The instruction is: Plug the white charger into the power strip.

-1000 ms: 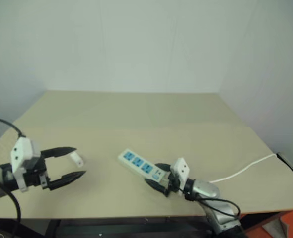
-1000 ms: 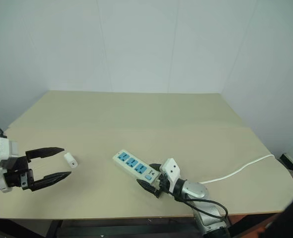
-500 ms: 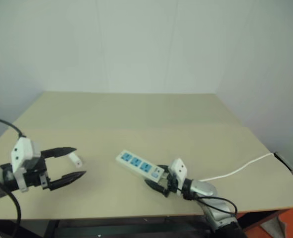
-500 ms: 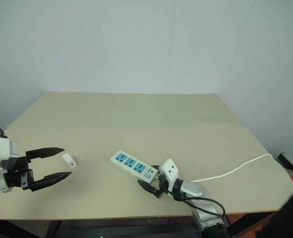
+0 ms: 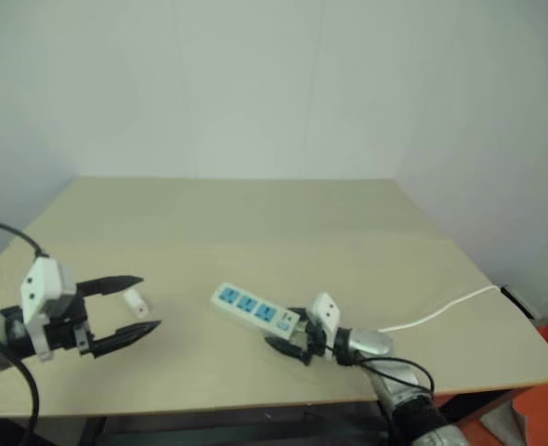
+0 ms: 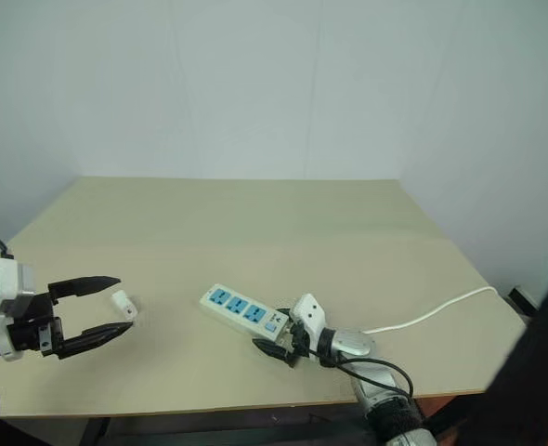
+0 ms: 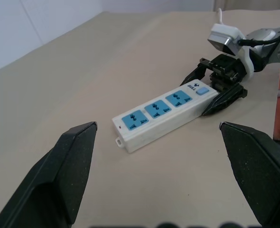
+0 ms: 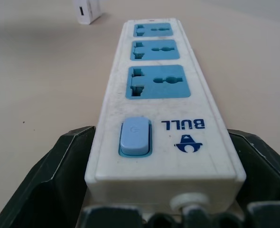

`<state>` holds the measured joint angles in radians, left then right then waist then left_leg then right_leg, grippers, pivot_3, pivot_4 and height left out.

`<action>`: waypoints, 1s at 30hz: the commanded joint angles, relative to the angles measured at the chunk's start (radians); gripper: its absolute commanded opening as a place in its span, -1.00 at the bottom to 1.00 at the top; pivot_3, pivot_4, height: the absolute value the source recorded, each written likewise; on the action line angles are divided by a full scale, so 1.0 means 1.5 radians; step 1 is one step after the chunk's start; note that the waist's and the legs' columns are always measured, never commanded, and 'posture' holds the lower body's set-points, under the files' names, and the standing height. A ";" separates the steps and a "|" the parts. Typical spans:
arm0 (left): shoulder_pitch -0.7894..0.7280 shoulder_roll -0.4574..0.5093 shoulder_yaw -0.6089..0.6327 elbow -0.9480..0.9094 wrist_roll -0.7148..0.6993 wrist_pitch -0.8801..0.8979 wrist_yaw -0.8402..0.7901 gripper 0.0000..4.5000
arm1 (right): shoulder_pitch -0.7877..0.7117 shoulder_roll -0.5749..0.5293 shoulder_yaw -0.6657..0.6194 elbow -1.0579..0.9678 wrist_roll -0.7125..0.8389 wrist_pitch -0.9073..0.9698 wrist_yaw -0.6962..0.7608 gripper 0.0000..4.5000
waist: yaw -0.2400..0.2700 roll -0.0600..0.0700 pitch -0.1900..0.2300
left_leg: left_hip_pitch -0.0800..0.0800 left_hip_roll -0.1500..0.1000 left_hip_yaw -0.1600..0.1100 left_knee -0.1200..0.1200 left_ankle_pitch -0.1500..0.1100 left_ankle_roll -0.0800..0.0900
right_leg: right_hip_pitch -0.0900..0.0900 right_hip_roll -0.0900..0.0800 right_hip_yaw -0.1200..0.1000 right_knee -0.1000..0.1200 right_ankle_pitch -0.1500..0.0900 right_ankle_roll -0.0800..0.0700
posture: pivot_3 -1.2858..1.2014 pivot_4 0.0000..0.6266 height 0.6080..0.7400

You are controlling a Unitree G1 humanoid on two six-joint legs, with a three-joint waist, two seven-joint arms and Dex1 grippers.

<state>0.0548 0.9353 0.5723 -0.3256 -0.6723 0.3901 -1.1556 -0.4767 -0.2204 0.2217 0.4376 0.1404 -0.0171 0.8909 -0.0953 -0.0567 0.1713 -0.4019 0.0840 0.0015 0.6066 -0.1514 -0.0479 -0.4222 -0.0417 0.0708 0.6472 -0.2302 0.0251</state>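
Right wrist view: power strip switch end sits between the open right gripper fingers, ungrasped

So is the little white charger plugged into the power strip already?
No, the white charger lies on the table, apart from the power strip, whose three blue sockets are empty.

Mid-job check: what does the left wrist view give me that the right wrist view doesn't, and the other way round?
Left wrist, not right wrist: the open left tool and the right arm's housing behind the strip.
Right wrist, not left wrist: the white charger on the table past the strip's far end, apart from it.
Both: the power strip, its three blue sockets empty, with the open right tool straddling its switch end.
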 commanded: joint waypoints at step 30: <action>-0.215 0.237 -0.156 0.342 0.173 -0.205 -0.240 1.00 | -0.215 0.071 -0.022 0.287 0.000 -0.136 0.250 0.52 | -0.016 0.005 0.003 | -0.014 0.000 -0.001 -0.001 0.003 0.005 | -0.013 0.002 0.000 0.001 0.000 -0.001 | 0.03 -0.52 1.00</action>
<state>-0.2211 1.2624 0.3640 0.1415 -0.4485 0.1457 -1.4854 -0.7776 -0.1286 0.1910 0.8599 0.1367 -0.1898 1.2392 -0.1190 -0.0491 0.1763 -0.4224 0.0844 0.0007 0.6062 -0.1468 -0.0406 -0.4418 -0.0393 0.0703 0.6489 -0.2298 0.0236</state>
